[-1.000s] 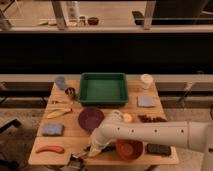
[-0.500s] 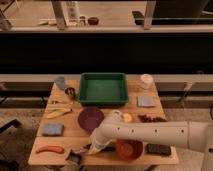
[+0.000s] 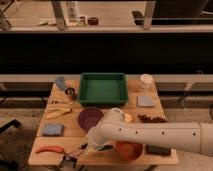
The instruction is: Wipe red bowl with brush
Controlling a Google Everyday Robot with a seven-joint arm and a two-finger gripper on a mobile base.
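- wooden table (image 3: 70,136) in front of a long dark low wall, with a brighter floor and a few small things on a ledge far behind.
- green tray (image 3: 103,75) at the back centre of the table.
- grey-blue cup (image 3: 61,82) left of the tray, white cup (image 3: 146,81) right of it, grey cloth (image 3: 146,101) just in front of the white cup.
- banana (image 3: 59,112) and blue-grey cloth (image 3: 52,130) down the left side; purple bowl (image 3: 90,119) near the middle, in front of the tray.
- red bowl (image 3: 129,150) upright at the front edge, right of centre, its upper rim hidden by the white arm (image 3: 160,135); black block (image 3: 159,149) just beside it on the right.
- arm reaching in from the right, across the front of the table and over the purple bowl's lower right edge.
- gripper (image 3: 84,149) low over the front left of the table, between the red bowl and the orange carrot-shaped thing (image 3: 49,149); jaws pressed together.
- brush (image 3: 75,149) as a thin dark handle right at the gripper's tip, on its left; cannot tell whether pinched or only touched; bristle head hard to make out.
- brush apart from the red bowl, with the gripper between the two.
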